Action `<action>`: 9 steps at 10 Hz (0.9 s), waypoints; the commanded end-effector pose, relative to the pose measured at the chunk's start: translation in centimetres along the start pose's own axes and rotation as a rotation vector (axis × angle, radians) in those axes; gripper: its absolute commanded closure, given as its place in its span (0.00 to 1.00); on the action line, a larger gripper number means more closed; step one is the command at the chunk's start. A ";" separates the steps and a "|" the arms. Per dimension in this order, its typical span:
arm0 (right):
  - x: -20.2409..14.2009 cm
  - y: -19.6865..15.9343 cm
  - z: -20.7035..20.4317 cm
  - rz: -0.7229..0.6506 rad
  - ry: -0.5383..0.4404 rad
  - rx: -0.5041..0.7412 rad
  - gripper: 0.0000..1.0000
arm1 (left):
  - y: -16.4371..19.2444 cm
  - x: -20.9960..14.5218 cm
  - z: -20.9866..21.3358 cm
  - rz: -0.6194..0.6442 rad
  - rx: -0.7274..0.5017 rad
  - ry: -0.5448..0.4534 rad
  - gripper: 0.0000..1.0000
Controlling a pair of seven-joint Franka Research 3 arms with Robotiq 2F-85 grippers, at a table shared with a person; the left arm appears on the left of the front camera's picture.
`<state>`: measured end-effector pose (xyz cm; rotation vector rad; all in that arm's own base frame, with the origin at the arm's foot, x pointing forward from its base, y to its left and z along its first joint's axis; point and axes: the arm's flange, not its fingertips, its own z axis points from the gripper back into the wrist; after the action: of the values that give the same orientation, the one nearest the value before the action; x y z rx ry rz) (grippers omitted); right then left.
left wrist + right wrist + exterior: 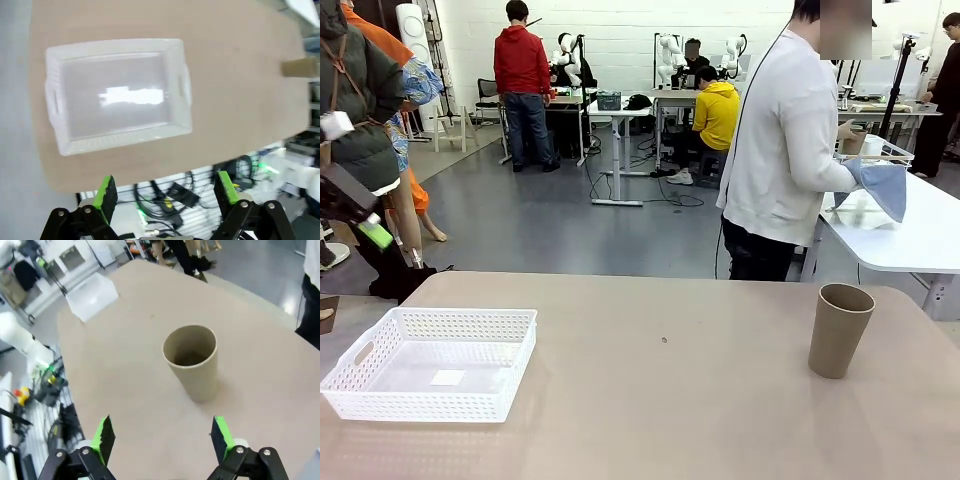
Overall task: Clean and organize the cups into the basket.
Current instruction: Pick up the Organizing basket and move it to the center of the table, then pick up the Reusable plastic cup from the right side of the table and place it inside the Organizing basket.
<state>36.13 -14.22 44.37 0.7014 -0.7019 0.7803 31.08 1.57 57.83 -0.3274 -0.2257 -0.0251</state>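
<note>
Tan-brown cup (840, 328): upright, mouth up, on the table (660, 400), well apart from the basket (410, 395), at the table end opposite it; nothing touches it
Basket: holds no cup, only a white label on its floor
Right gripper (162, 435): jaws spread wide, holding nothing, hovering short of the cup, far from the basket
Left gripper (166, 192): jaws apart, empty, high above the basket, off its long side
Person: at another table well beyond the basket's table, holding a blue cloth (885, 185); whether the green cup is there I cannot tell
Step in hand, as I judge: the right arm lining up to grasp the cup
Doing it well: centre the cup between the pads before descending, take it around mid-height, not the rim, and close gently, since the matte tapered wall may slip
Afterwards: carry it level across to the basket and set it toward one wall, leaving room for a second cup
</note>
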 end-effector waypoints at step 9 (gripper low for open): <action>-3.1 0.2 -0.1 -0.032 0.070 0.064 0.00 | -0.6 -0.1 -5.1 -0.064 0.281 -0.048 0.00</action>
<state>34.49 -15.11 42.13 0.7299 -0.6069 0.8043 32.02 -0.51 53.07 -0.0513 -0.2850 -0.0697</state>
